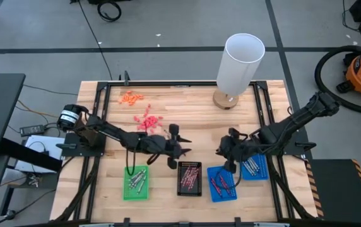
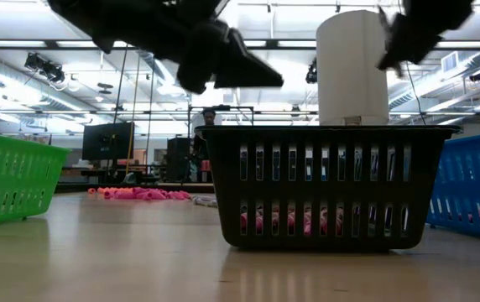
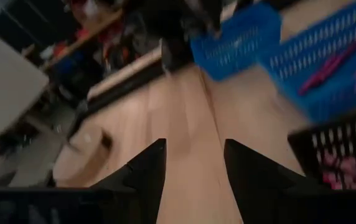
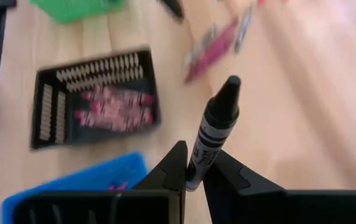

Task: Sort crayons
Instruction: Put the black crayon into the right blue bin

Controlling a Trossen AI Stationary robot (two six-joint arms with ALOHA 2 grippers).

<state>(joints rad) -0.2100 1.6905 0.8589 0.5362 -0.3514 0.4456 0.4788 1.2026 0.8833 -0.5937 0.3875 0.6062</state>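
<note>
Black slotted plastic tray [image 2: 315, 186] nearest; right gripper [image 4: 194, 169] clamps a black-tipped grey crayon [image 4: 214, 127] at the table's four o'clock, so we keep it pinched until over its tray; left gripper [image 3: 193, 163] gapes empty.
</note>
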